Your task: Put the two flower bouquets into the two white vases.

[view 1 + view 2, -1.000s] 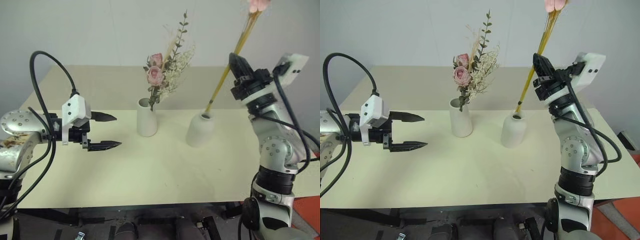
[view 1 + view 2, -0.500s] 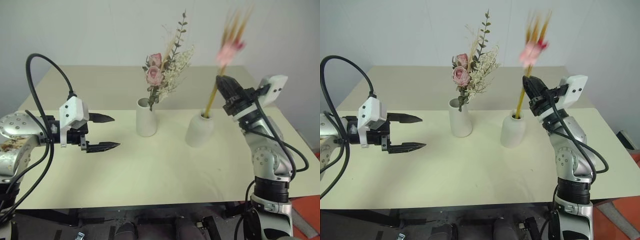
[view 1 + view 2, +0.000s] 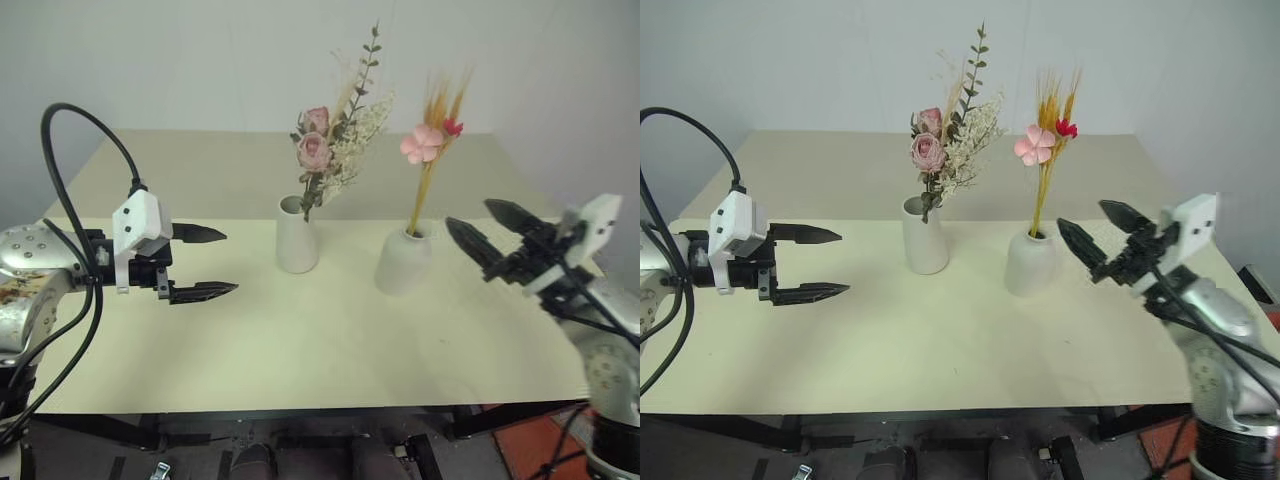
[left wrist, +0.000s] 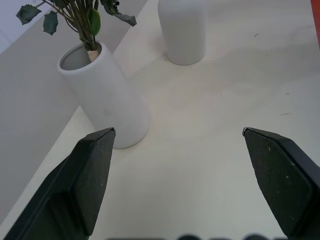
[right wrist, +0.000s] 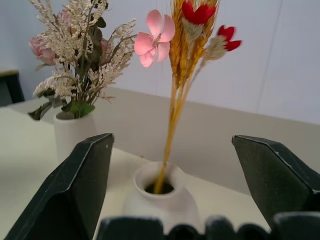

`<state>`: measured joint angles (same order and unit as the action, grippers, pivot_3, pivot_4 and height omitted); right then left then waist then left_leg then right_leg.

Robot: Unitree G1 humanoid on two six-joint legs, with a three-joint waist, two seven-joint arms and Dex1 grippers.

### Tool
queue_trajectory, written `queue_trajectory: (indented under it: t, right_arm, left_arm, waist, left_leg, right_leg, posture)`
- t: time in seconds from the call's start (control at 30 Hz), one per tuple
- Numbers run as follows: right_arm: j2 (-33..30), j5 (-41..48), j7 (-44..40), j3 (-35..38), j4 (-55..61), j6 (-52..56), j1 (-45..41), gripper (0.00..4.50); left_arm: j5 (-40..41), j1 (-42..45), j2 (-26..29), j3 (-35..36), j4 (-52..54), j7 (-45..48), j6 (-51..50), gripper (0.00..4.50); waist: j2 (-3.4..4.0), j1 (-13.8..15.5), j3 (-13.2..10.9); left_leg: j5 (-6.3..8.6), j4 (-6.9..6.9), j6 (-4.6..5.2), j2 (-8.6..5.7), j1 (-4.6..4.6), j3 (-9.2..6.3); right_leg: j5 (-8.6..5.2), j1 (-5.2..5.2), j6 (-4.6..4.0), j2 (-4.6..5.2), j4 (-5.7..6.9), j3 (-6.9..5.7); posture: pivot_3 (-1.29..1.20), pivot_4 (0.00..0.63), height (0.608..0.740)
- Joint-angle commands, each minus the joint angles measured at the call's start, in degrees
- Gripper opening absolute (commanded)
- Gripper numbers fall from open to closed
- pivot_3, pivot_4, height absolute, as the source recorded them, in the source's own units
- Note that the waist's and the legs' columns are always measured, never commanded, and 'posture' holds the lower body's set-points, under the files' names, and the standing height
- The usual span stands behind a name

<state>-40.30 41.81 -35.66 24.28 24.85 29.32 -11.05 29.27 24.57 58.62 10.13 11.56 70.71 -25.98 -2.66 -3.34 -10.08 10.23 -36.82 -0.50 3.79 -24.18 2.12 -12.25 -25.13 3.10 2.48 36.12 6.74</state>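
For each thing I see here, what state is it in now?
Rose bouquet: upright in the tall vase.
Yellow bouquet: stems inside the round vase, released.
Left claw: open, holding nothing.
Right claw: open, apart from the round vase.
Table: carries both vases.

You've got two matt white ceramic-looking vases (image 3: pixel 296 235) (image 3: pixel 402 264) on a smooth, matt cream table (image 3: pixel 300 340). Gripper fingers (image 4: pixel 92 180) look like matt black plastic; the rose bunch (image 3: pixel 335 135) looks dry, papery.

Both head views look forward and down over the cream rectangular table (image 3: pixel 300 340). Each wrist view looks low and close between its own black fingers, both sharing the squat rounded matte white vase (image 5: pixel 157 200).
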Motion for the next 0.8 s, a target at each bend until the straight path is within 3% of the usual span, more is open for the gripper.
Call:
queue_trajectory:
  t: [0.03, 0.2, 0.33, 0.8]
  right_arm:
    - [-11.19, 1.16, -15.32, 8.75, 1.58, 0.15, 7.49, 4.48]
    - [-21.12, -0.44, -31.98, 18.94, -4.56, -1.58, 16.35, 4.48]
    - [-26.13, -2.68, -38.56, 24.03, -10.73, -2.05, 17.41, 4.48]
    - [-27.2, -8.58, -42.35, 27.45, -15.02, -3.7, 17.61, 4.48]
  left_arm:
    - [0.18, 0.78, 0.8, 2.45, 0.37, -0.13, 1.95, 4.43]
    - [0.84, -0.68, 1.28, 4.43, 0.85, 0.03, 2.23, 4.43]
    - [1.79, -2.72, 1.75, 7.55, 0.96, 1.57, 3.43, 4.43]
    - [4.09, -7.37, 5.1, 13.7, 1.65, 2.99, 1.1, 4.43]
  waist:
    - [0.0, 0.28, 0.0]
    - [-0.03, 0.34, 0.01]
    - [-0.03, 0.17, 0.01]
    - [-0.04, 0.12, 0.0]
  left_leg:
    - [0.0, 0.01, 0.0, 0.01, 0.01, -0.01]
    - [0.0, -0.02, 0.0, 0.0, 0.19, 0.02]
    - [0.01, -0.02, -0.01, 0.0, 0.41, 0.06]
    - [0.02, 0.0, -0.02, 0.01, 0.4, 0.08]
  right_leg:
    - [-0.02, 0.01, 0.01, -0.01, 0.0, -0.02]
    - [-0.08, 0.15, -0.08, -0.01, -0.01, 0.04]
    - [-0.1, 0.31, -0.1, 0.0, -0.04, 0.07]
    - [-0.14, 0.27, -0.13, 0.02, -0.06, 0.05]
  posture:
    - [0.0, 0.15, 0.74]
    - [0.0, 0.15, 0.74]
    - [0.0, 0.15, 0.74]
    - [0.0, 0.15, 0.74]
